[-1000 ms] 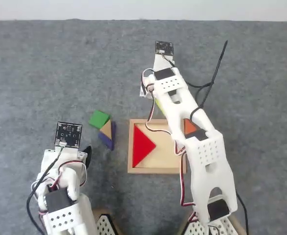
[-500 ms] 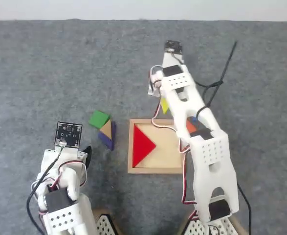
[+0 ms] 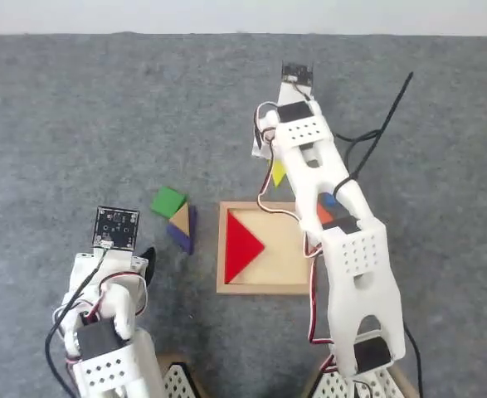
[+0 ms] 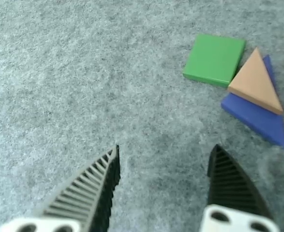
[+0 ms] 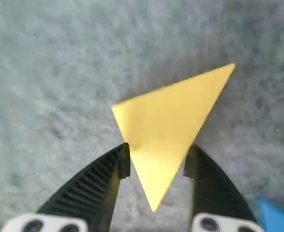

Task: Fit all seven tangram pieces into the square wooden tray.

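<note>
Counter: surfaced across its visible extent with a grey covering, short-piled and carpet-like, mottled in lighter and darker flecks. It lies flat. At close range in both wrist views the fibres look coarse and uneven. Pale band: runs straight along the far edge of the counter, plain and uniform in tone. Whether it is a wall or a floor cannot be determined.

White perforated arms, black cables, ribbed black tool fingers.

Lab-style robot bench, grey felt tabletop
</note>
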Robot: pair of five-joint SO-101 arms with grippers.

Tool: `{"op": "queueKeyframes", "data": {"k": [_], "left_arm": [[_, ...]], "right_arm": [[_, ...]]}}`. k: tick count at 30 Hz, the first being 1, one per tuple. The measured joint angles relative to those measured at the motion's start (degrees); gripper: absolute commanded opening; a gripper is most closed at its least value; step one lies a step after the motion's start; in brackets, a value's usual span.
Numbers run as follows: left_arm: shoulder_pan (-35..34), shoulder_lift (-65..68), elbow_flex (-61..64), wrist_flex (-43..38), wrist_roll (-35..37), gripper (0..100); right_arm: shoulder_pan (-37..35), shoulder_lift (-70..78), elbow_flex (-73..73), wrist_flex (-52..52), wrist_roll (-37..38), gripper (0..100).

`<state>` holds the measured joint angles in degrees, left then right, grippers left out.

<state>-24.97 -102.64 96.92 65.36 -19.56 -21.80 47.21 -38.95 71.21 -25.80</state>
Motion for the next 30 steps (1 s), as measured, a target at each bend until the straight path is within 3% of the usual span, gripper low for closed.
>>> {"op": "queueKeyframes", "data": {"k": [4,20,26,30], "left_arm": [[0.0,0.0,0.0,0.0,0.0,28],[0.0,0.0,0.0,0.0,0.0,28],[0.0,0.0,0.0,0.0,0.0,28],[0.0,0.0,0.0,0.0,0.0,28]], "right_arm": [[0.0,0.5,-1.1,-2.3,-0.2,38.1],[-1.1,9.7,-4.8,-11.3,-0.4,37.4],[-1.0,10.1,-7.8,-12.0,-7.6,37.4],[-1.0,11.1,-8.4,-12.3,-8.7,37.4]]}}
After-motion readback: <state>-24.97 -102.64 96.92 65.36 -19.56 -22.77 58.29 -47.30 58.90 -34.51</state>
